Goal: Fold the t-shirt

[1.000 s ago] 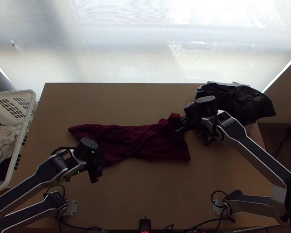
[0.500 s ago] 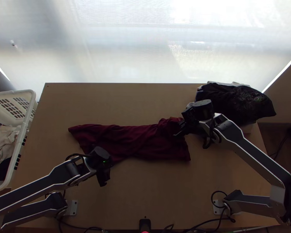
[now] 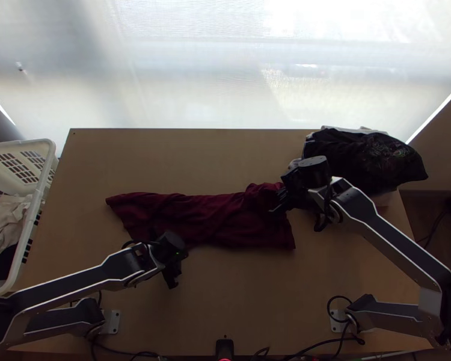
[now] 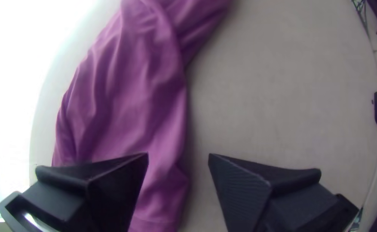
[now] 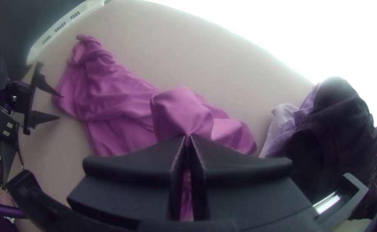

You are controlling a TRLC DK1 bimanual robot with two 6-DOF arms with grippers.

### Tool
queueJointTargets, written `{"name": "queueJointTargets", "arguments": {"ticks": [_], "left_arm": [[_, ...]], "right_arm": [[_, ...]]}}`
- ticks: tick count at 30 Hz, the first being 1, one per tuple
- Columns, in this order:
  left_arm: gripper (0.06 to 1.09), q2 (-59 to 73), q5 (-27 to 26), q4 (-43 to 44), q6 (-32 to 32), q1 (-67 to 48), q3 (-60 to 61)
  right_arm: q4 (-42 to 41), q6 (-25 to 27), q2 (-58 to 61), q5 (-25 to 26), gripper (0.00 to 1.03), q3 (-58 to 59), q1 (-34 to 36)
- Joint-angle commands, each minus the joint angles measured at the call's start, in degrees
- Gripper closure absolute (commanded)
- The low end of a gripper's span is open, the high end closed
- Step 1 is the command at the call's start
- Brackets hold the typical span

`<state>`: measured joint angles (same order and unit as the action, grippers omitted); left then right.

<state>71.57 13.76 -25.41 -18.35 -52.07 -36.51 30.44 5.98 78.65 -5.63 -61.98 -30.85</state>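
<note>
Near: left gripper [image 4: 178,157] open, by the shirt's near edge. Shirt [image 3: 210,222] mid-table, long, rumpled. Right gripper [image 5: 187,138] closed on its right part. No neat fold; probably early, straightening and folding left to do.

At the left edge of the top view is a white basket [image 3: 35,201] with holes. A pale cloth [image 3: 9,218] and a black cloth [image 3: 5,263] are in it. A big dark cloth [image 3: 370,157] is at the upper right, with bright white light [image 3: 195,66] across the top.
</note>
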Motion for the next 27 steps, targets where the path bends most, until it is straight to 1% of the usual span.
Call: {"name": "queueJointTargets", "arguments": {"ticks": [1,5,6,7,9,13,17,21,23,25,27], "left_arm": [[0.71,1.4,0.2,4.0,0.1,-0.7,4.4],[0.92,0.7,0.2,5.2,-2.1,2.2,6.5],[0.97,0.6,-0.3,4.3,-2.3,4.7,5.8],[0.99,0.1,-2.9,1.3,-2.3,7.3,4.2],[1.00,-1.3,-12.7,-6.3,-3.8,16.0,-0.2],[1.00,-7.1,-21.3,-20.6,-6.2,29.3,-12.0],[1.00,-10.8,-24.0,-34.8,-8.5,34.5,-26.2],[1.00,-13.0,-26.4,-46.5,-9.8,34.4,-35.6],[1.00,-14.3,-26.7,-50.6,-10.8,34.1,-37.9],[1.00,-14.9,-26.7,-54.6,-11.5,34.1,-40.4],[1.00,-15.6,-26.6,-56.3,-11.5,34.8,-42.8]], "right_arm": [[0.0,0.0,-0.5,-0.1,1.00,0.4,0.3],[0.0,0.1,-0.9,-0.1,1.00,0.8,0.4],[0.0,0.1,-1.0,-0.1,1.00,0.8,0.4],[0.0,0.0,-1.1,-0.1,1.00,0.8,0.6],[0.1,-0.4,-1.7,-0.2,1.00,0.7,1.1],[5.0,0.0,-5.3,-0.3,1.00,-0.8,0.6],[10.4,0.7,-10.3,-0.8,1.00,-1.5,-1.8],[16.9,1.6,-14.1,-1.7,1.00,-2.0,-5.8],[19.9,1.8,-16.1,-2.1,1.00,-1.9,-7.8],[22.9,1.8,-18.2,-3.2,1.00,-2.9,-8.4],[25.0,3.3,-20.2,-3.2,1.00,-4.7,-8.6]]}}
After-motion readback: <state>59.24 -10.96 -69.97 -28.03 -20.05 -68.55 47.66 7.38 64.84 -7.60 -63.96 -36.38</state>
